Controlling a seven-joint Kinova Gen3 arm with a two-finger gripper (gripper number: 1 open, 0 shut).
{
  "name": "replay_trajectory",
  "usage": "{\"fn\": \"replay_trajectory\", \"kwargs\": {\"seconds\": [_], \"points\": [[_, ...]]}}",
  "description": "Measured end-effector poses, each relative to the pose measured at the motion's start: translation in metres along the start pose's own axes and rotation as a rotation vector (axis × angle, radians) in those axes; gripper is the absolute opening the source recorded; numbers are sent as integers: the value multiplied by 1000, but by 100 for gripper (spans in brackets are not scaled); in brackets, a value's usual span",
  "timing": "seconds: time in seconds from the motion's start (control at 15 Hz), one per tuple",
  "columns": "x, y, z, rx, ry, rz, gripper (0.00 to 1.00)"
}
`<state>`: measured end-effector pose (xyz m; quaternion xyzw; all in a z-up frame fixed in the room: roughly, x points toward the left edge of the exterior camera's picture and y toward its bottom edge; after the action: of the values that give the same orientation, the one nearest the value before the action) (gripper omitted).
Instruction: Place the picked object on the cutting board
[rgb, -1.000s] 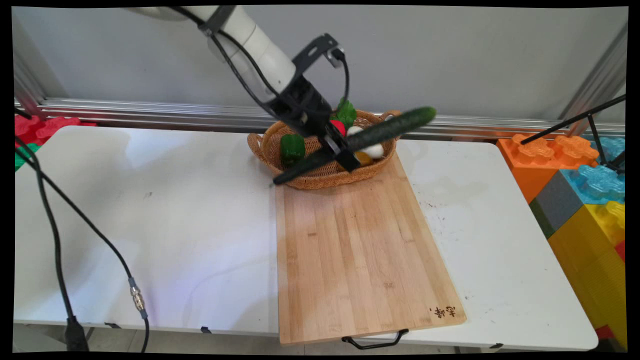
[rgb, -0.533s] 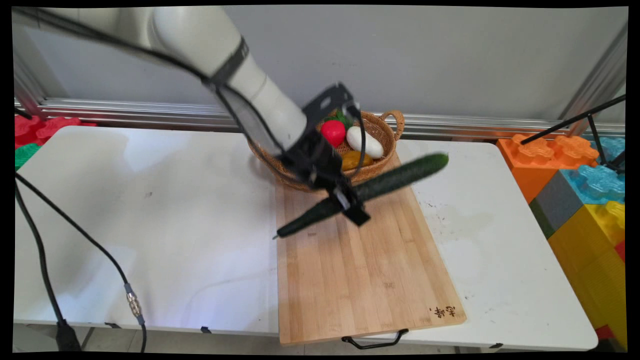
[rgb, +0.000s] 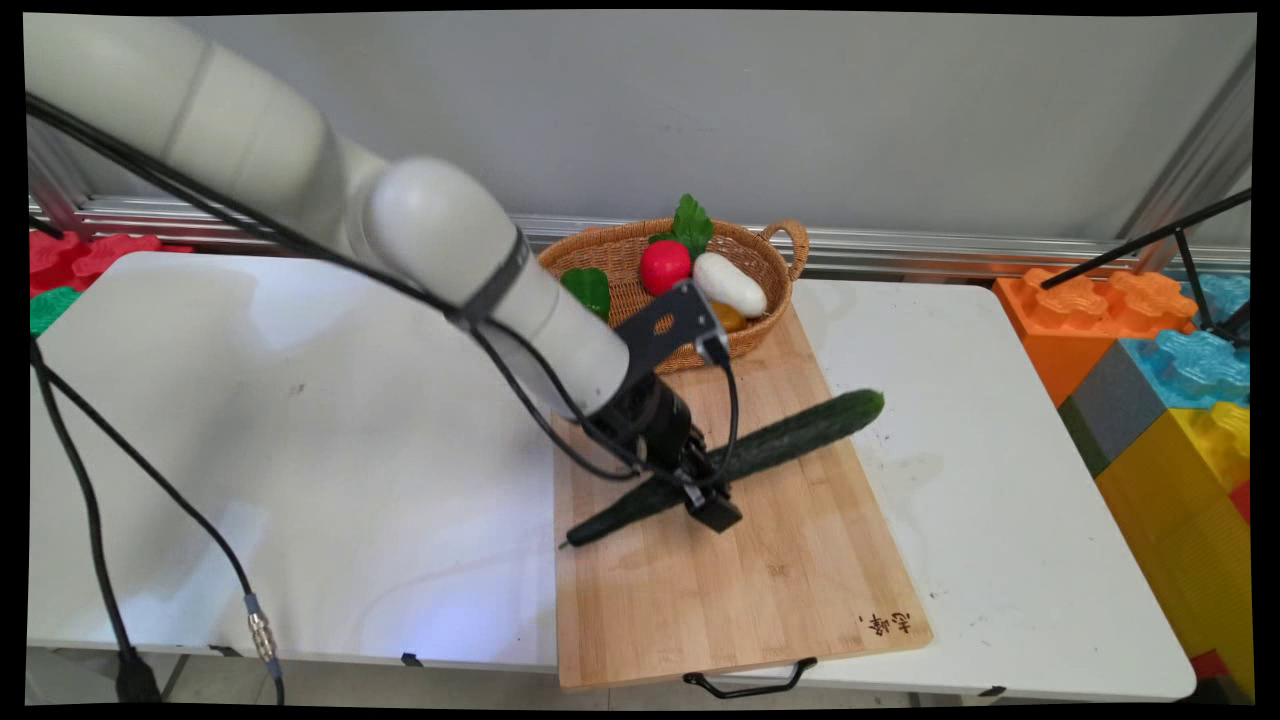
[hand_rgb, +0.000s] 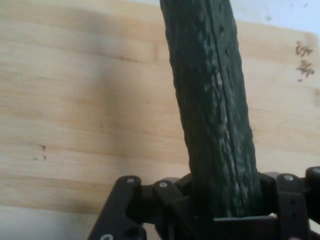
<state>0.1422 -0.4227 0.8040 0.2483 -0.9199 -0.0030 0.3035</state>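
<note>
A long dark green cucumber (rgb: 790, 440) lies slanted across the wooden cutting board (rgb: 740, 590), its thick end over the board's right edge and its thin tip at the left edge. My gripper (rgb: 705, 490) is shut on the cucumber near its middle, low over the board. In the hand view the cucumber (hand_rgb: 212, 110) runs up from between the black linkage, with the board (hand_rgb: 75, 110) close behind it. Whether the cucumber rests on the board or hangs just above it I cannot tell.
A wicker basket (rgb: 775, 245) stands at the board's far end, holding a red tomato (rgb: 665, 265), a white egg-shaped piece (rgb: 730, 283), a green pepper (rgb: 588, 290) and a yellow item. Big toy blocks (rgb: 1170, 400) stand right of the table. Black cables (rgb: 90, 500) hang at the left.
The gripper has carried the cucumber from above the basket toward the near side and down, to just over the middle of the cutting board. The basket's contents are uncovered.
</note>
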Motion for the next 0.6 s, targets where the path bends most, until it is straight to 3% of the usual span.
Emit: {"fn": "replay_trajectory", "kwargs": {"seconds": [0.4, 0.47, 0.6], "points": [[-23, 0, 35, 14, 10, 5, 0], [-24, 0, 38, 16, 15, 5, 100], [-25, 0, 40, 19, 22, 3, 100]]}}
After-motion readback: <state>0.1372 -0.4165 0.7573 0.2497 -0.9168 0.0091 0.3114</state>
